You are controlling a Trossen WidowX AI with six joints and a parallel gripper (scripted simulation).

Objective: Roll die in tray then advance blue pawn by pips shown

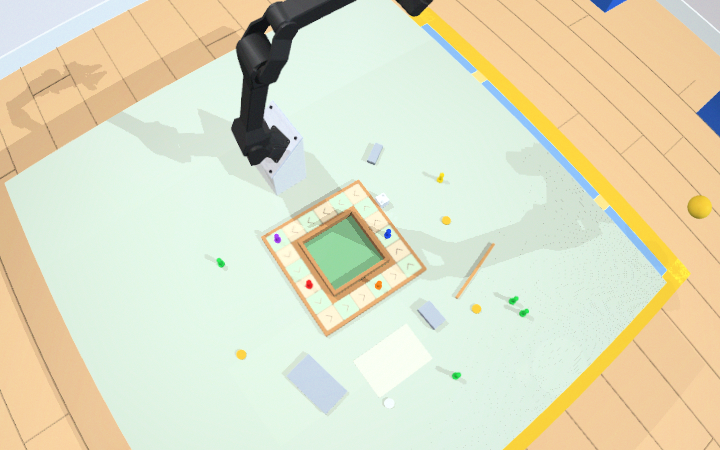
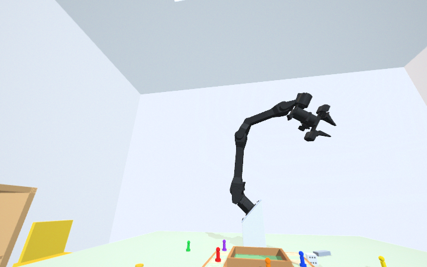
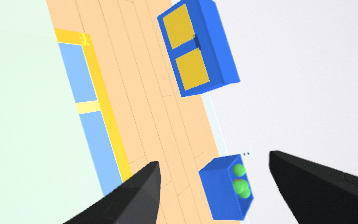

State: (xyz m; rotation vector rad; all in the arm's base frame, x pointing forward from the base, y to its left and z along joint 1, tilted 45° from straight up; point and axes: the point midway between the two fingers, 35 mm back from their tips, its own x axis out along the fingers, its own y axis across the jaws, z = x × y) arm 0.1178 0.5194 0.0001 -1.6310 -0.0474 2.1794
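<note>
while the top view cuts the arm [image 1: 262,79] off at the upper edge and hides its pincer, it lays out the whole game: a square board [image 1: 343,256] of arrow-marked cells around a sunken green tray [image 1: 342,253]. the white die [image 1: 382,199] sits just off the board's far right edge, on the mat. the blue pawn [image 1: 387,233] stands on the right-hand side of the track, the purple pawn [image 1: 276,238] at the left corner, the red pawn [image 1: 309,284] on the near left side and the orange pawn [image 1: 378,284] on the near right side. spare green pawns, a yellow pawn [image 1: 440,177], yellow discs, grey blocks, a wooden stick [image 1: 474,270] and a pale card [image 1: 392,359] are scattered on the mat, well apart from the board. no writing can be read, only the chevron arrows.

from the exterior view alone the gripper [image 2: 328,127] shows, raised high above the table, pointing right, jaws apart and holding nothing. low in the frame are the tray [image 2: 256,255], the blue pawn [image 2: 301,258] and the die [image 2: 311,258] just right of it, pips facing the camera.

through the wrist view, the two dark fingers frame only the floor, the mat's yellow and blue border, a blue cabinet with yellow panels [image 3: 197,47] and a blue bin holding green balls [image 3: 229,187]; the die and pawns are out of sight.
</note>
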